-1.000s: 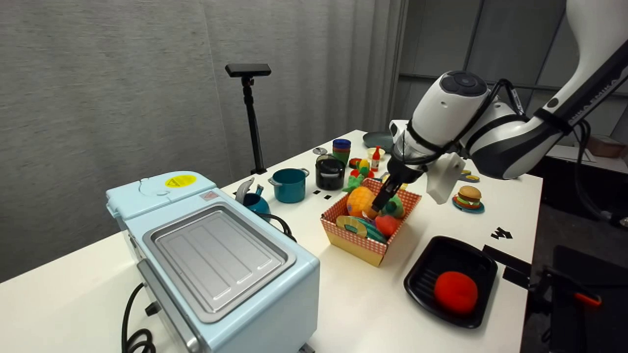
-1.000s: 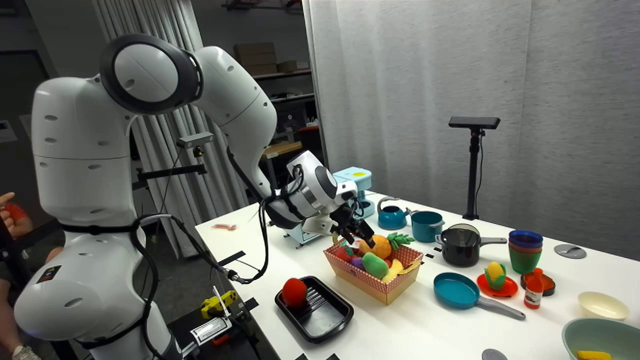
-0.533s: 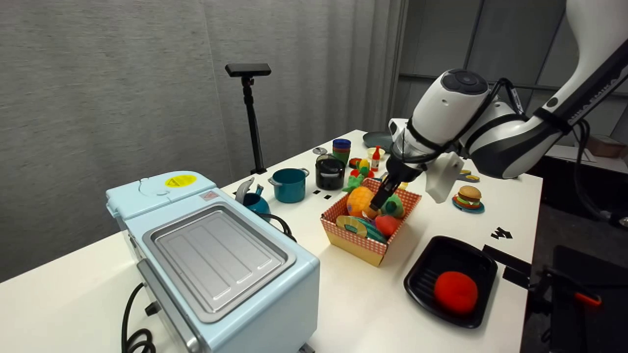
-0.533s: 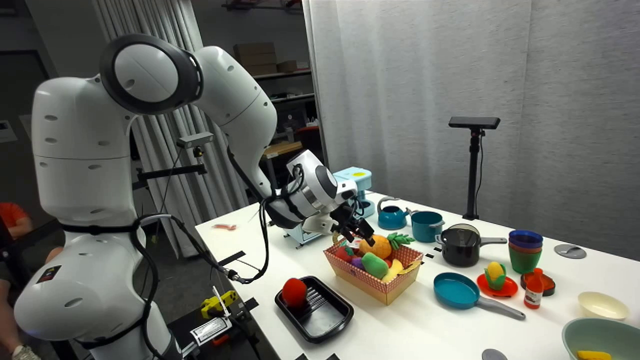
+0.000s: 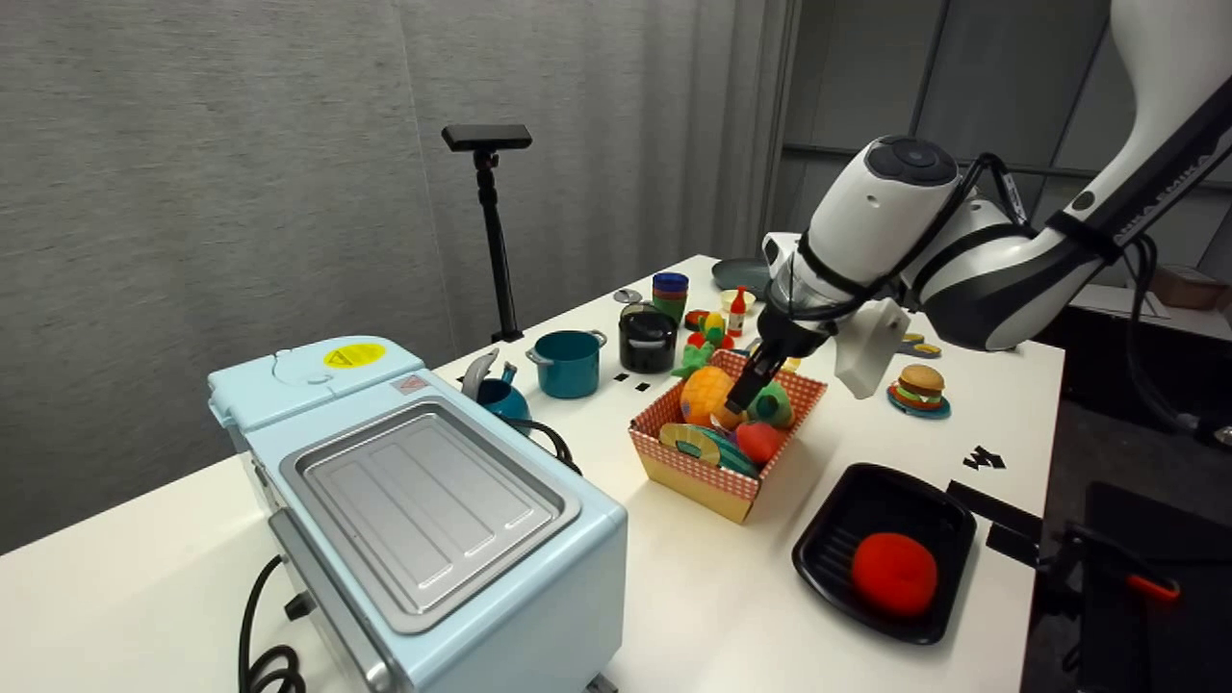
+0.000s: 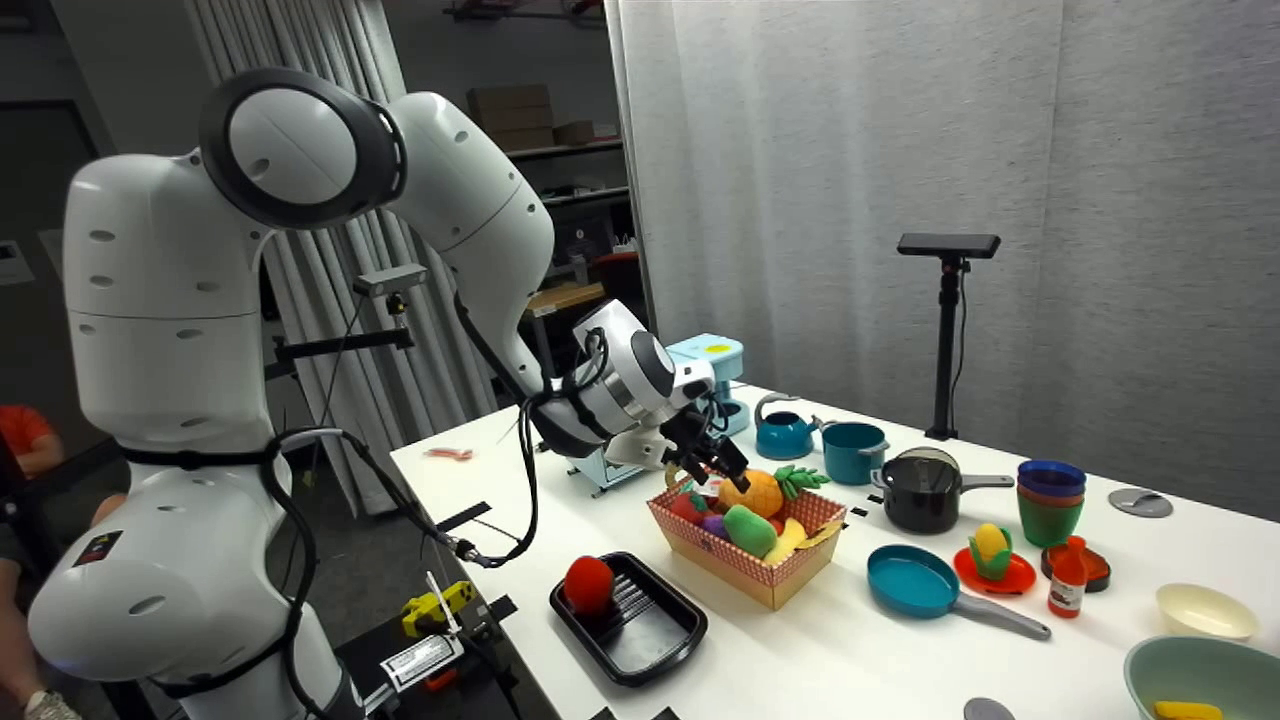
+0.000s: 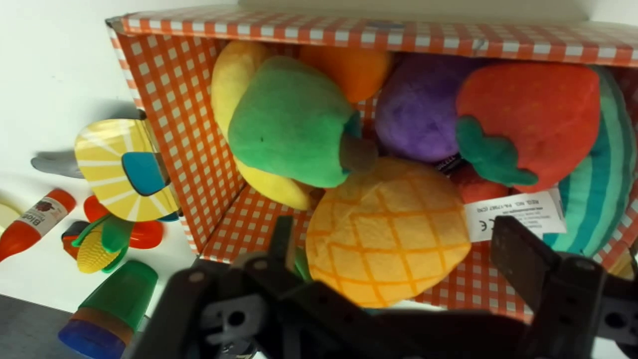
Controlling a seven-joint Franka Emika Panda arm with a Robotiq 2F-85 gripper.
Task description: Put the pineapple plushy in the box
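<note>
The hand (image 7: 394, 224) is released: in the wrist view its two fingers (image 7: 282, 239) stand wide apart. They extend in from six o'clock, one at the nine o'clock of the pineapple plushy (image 7: 389, 249), the other at its three o'clock, and a gap is seen on both sides.

In an exterior view, the arm (image 6: 470, 200) stands on the nine o'clock side and rises to its elbow (image 6: 292, 145), which is at about ten o'clock. From there it bends and slopes down toward four o'clock, so that the wrist (image 6: 640, 375) is held above the bench (image 6: 850, 650), close to the middle. In an exterior view the same arm extends in from two o'clock; the round dark cap (image 5: 910, 162) of the wrist faces one o'clock, and the hand points down toward seven, its end in or just above the box (image 5: 695, 481); which, I cannot tell.

The pineapple plushy lies inside the box, and its green tuft (image 6: 800, 480) goes out over the rim between two and three o'clock in an exterior view. Seen from the wrist, a green toy (image 7: 294, 124) is just beside it at eleven o'clock, a purple toy (image 7: 418, 107) at twelve and a strawberry toy (image 7: 543, 109) at two. In an exterior view, a black tray (image 6: 650, 640) with a red plush toy (image 6: 590, 585) lies at eight o'clock from the box.
</note>
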